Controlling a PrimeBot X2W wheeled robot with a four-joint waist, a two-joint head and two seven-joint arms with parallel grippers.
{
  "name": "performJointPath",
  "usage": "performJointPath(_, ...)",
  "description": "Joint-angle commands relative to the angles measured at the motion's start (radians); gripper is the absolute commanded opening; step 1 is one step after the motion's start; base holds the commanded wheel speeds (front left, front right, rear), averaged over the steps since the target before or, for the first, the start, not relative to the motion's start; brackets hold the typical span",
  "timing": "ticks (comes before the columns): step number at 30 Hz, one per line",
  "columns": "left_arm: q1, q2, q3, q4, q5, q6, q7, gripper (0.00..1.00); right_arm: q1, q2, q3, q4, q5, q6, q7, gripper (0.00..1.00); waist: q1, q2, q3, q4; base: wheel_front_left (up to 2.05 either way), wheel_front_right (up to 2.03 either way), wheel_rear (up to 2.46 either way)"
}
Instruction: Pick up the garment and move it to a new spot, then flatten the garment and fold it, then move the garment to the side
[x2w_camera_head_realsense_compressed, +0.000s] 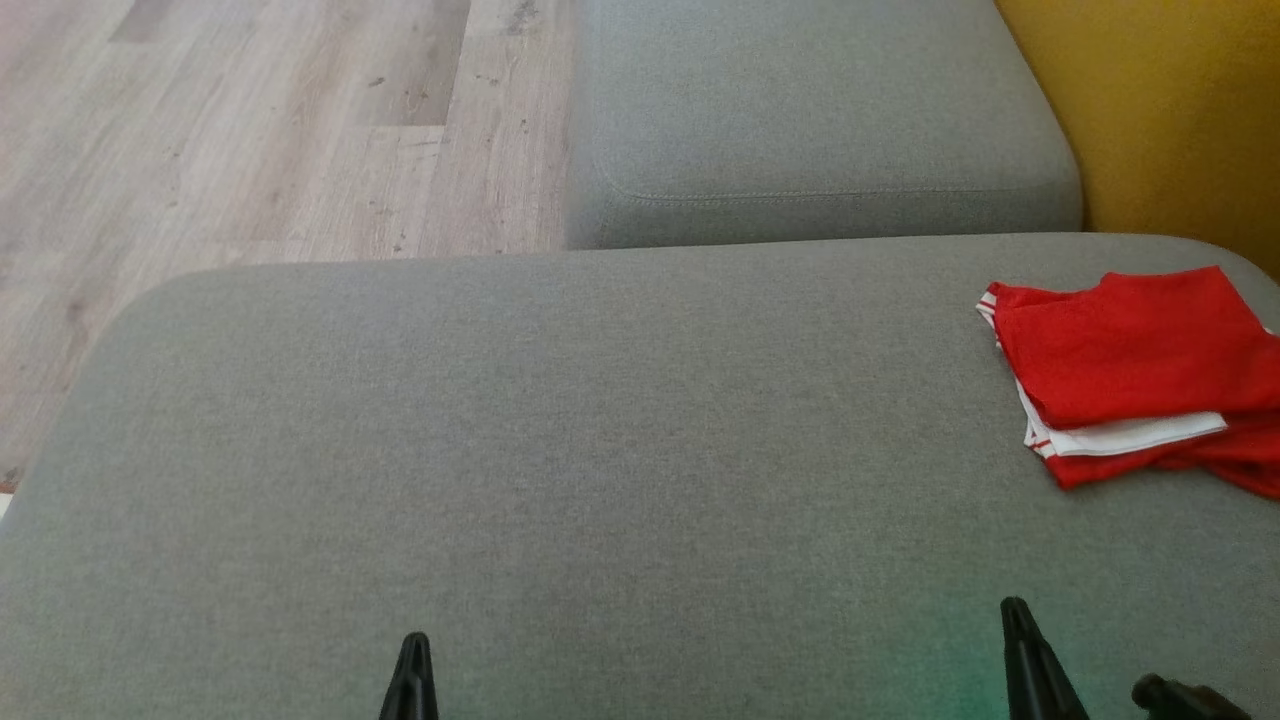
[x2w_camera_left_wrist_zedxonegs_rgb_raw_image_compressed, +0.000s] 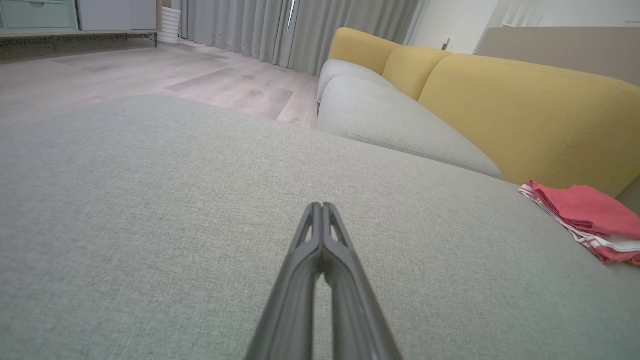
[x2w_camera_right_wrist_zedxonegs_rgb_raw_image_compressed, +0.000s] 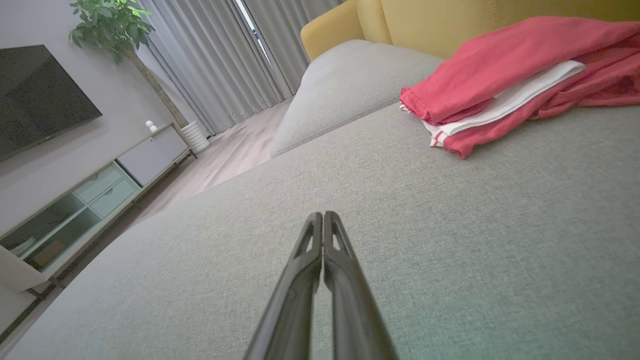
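Note:
The garment (x2w_camera_head_realsense_compressed: 1140, 370) is red with white striped trim, folded into a small stack at the far right of the grey sofa cushion (x2w_camera_head_realsense_compressed: 560, 430). From the wrists it appears at the right edge (x2w_camera_left_wrist_zedxonegs_rgb_raw_image_compressed: 590, 215) and at the upper right (x2w_camera_right_wrist_zedxonegs_rgb_raw_image_compressed: 510, 75). My left gripper (x2w_camera_head_realsense_compressed: 415, 640) is shut and holds nothing, low over the cushion's near middle (x2w_camera_left_wrist_zedxonegs_rgb_raw_image_compressed: 322, 206). My right gripper (x2w_camera_head_realsense_compressed: 1012, 606) is shut as well, with bare fabric under it (x2w_camera_right_wrist_zedxonegs_rgb_raw_image_compressed: 322, 215), a short way in front of the garment.
A second grey seat cushion (x2w_camera_head_realsense_compressed: 800, 110) lies beyond, with a mustard-yellow backrest (x2w_camera_head_realsense_compressed: 1170, 110) on the right. Pale wooden floor (x2w_camera_head_realsense_compressed: 250, 130) is at the upper left. A TV cabinet (x2w_camera_right_wrist_zedxonegs_rgb_raw_image_compressed: 85, 200), curtains (x2w_camera_right_wrist_zedxonegs_rgb_raw_image_compressed: 215, 55) and a potted plant (x2w_camera_right_wrist_zedxonegs_rgb_raw_image_compressed: 107, 22) stand across the room.

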Motion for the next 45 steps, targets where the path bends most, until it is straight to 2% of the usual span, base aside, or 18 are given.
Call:
performJointPath(1,-0.052,0.006,0.019,-0.026,-0.032,-0.010,0.005,0.00,-0.054,-0.013,-0.007,-0.028,0.032,0.000,0.005,0.00,0.0000,0.0000,0.002,-0.001,0.00,0.00,0.00)
performJointPath(45,-0.187,0.019,0.152,0.025,-0.562,-0.109,0.115,0.00,-0.191,-0.027,-0.064,-0.009,0.525,0.000,0.120,0.00,0.0000,0.0000,0.051,-0.025,0.00,0.00,0.00)
